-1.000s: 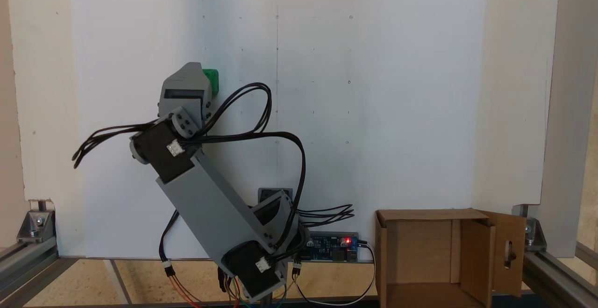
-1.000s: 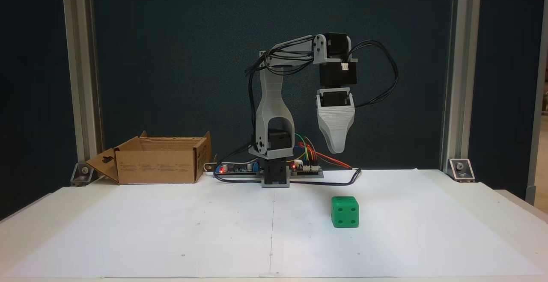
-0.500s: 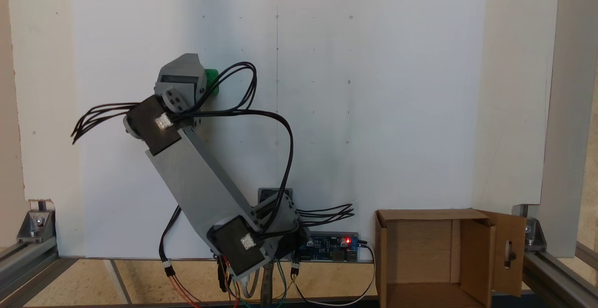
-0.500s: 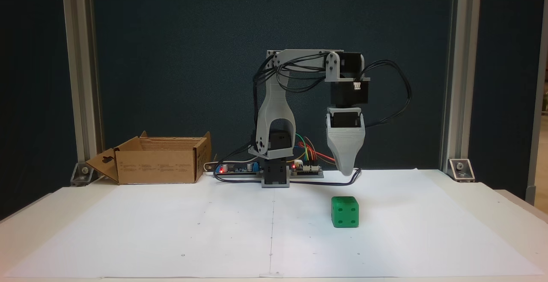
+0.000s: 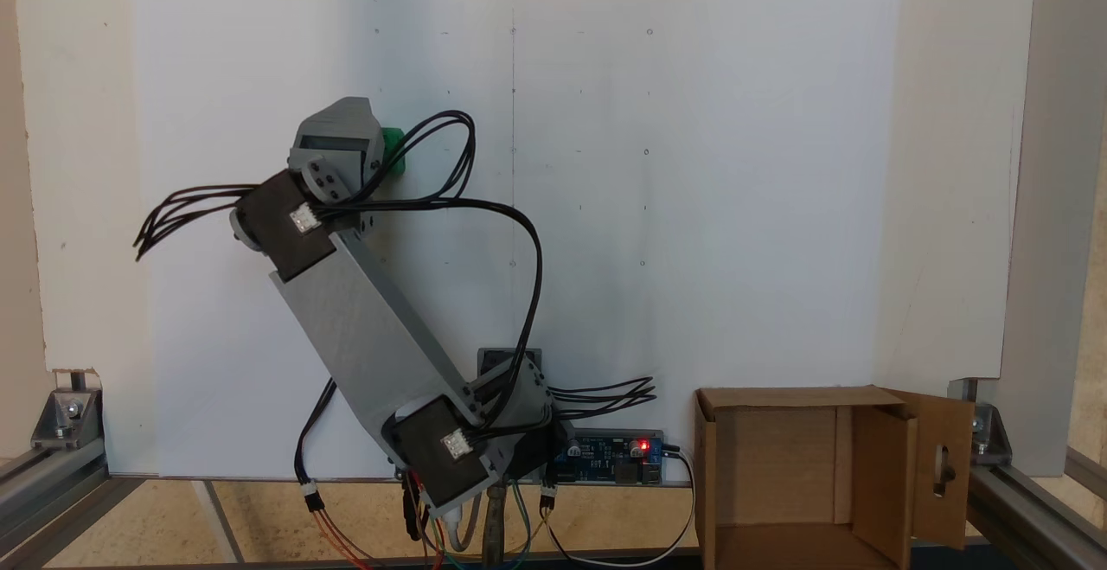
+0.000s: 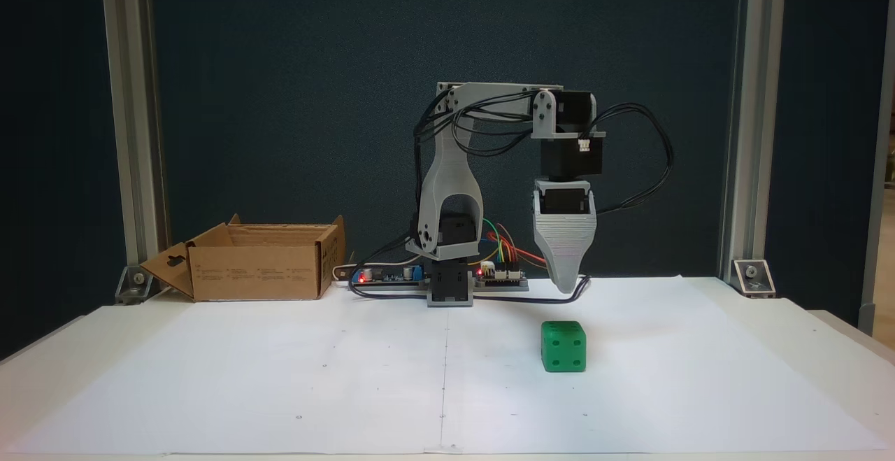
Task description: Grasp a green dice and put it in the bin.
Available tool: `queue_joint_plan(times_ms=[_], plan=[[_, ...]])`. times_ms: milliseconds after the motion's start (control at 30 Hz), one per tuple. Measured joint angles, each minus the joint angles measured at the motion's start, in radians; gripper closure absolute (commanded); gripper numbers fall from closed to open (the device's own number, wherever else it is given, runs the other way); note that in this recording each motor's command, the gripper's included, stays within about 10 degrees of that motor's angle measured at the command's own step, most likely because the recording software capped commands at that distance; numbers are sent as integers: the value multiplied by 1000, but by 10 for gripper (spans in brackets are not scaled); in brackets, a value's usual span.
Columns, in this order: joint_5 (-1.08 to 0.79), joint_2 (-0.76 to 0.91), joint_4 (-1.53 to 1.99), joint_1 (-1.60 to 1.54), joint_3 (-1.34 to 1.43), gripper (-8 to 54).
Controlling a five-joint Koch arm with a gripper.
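Note:
The green dice (image 6: 563,346) rests on the white paper, right of centre in a fixed view. In the other fixed view only its right edge (image 5: 396,151) shows beside the grey wrist housing (image 5: 335,136). My gripper (image 6: 565,285) points straight down, its tip a short way above the dice and slightly behind it, touching nothing. It reads as a single tapered grey shape, so its jaws cannot be told apart. The bin (image 6: 255,271), a brown cardboard box, stands open at the far left by the frame post. In the other fixed view the bin (image 5: 770,453) is at the lower right.
Circuit boards with red lights (image 6: 391,275) (image 5: 614,456) and loose wires lie by the arm base (image 6: 449,286). Black cables loop off the wrist (image 6: 647,160). Aluminium frame posts (image 6: 133,125) stand at both sides. The bin's keyhole flap (image 5: 943,466) hangs open outward.
Over the last second the arm reached out and lowered the gripper toward the dice. In the last half second it barely moved. The dice stayed in place.

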Motion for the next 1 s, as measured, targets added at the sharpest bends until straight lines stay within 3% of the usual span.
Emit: queue_joint_plan(times_ms=[600,1000], plan=[[-2,-2,-87,-2,60,21],[-2,-95,-137,-9,67,25]])
